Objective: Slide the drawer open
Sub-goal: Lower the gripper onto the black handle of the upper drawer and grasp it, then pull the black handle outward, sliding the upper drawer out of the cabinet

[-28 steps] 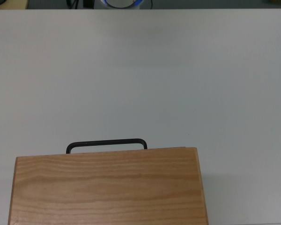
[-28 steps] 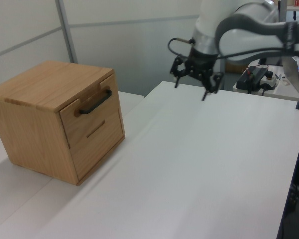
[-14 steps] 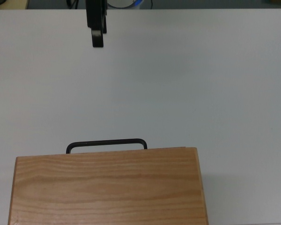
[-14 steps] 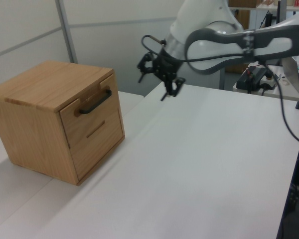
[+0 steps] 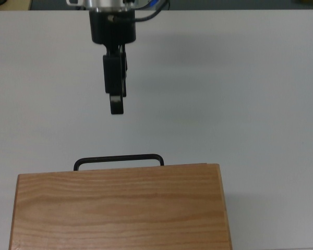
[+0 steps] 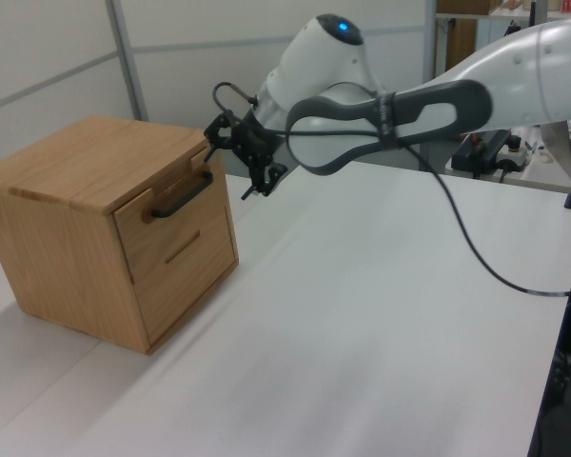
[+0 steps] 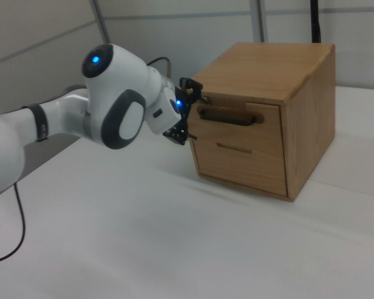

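Observation:
The drawer (image 6: 171, 227) is the upper front panel of a light wooden cabinet (image 6: 86, 162), and it sits pushed in. Its black bar handle (image 6: 181, 195) sticks out from the front; in the top view the handle (image 5: 118, 159) shows just above the cabinet top (image 5: 120, 208). My gripper (image 6: 234, 173) hangs open in front of the handle, a short gap away, touching nothing. From above, the gripper (image 5: 116, 107) points down at the handle. In the right view the gripper (image 7: 189, 115) hovers just left of the drawer (image 7: 268, 121), fingers spread one above the other.
The cabinet stands on a white table (image 6: 381, 314), with a lower panel bearing a thin slot (image 6: 181, 249) beneath the drawer. My white arm (image 6: 381, 105) reaches across from the left view's right. Cables and equipment (image 6: 495, 148) sit beyond the far table edge.
The gripper has swept across the table toward the cabinet, from far off to just in front of the handle. The drawer and cabinet have not moved.

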Controlling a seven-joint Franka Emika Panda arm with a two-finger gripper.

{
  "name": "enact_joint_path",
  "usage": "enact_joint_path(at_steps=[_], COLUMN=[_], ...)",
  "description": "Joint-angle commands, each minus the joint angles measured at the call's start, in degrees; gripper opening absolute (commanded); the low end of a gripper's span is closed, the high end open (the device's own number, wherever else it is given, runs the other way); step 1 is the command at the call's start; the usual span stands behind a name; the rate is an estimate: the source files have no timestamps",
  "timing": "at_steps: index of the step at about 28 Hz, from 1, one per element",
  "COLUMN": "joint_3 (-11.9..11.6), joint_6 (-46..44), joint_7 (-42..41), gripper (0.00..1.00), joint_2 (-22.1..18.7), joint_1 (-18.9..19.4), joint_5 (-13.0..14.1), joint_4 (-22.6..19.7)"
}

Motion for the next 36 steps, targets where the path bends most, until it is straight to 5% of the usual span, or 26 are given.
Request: enact_joint_path(at_steps=[1,8,20,25,31,36], joint_3=[-0.1,-0.2,-0.2,-0.2,-0.2,-0.2], joint_6=[0.7,0.8,3.7,3.7,3.6,3.6], joint_7=[0.1,-0.6,-3.5,-5.3,-6.3,-6.3], gripper=[1.00,1.00,0.97,0.73,0.12,0.00], joint_2=[6.4,12.2,14.5,14.7,14.7,14.6], joint_1=[0.1,-0.1,-0.2,-0.2,-0.2,-0.2], joint_5=[0.5,0.1,0.0,-0.1,-0.8,-3.2], joint_4=[7.2,12.9,13.2,13.0,12.8,12.7])
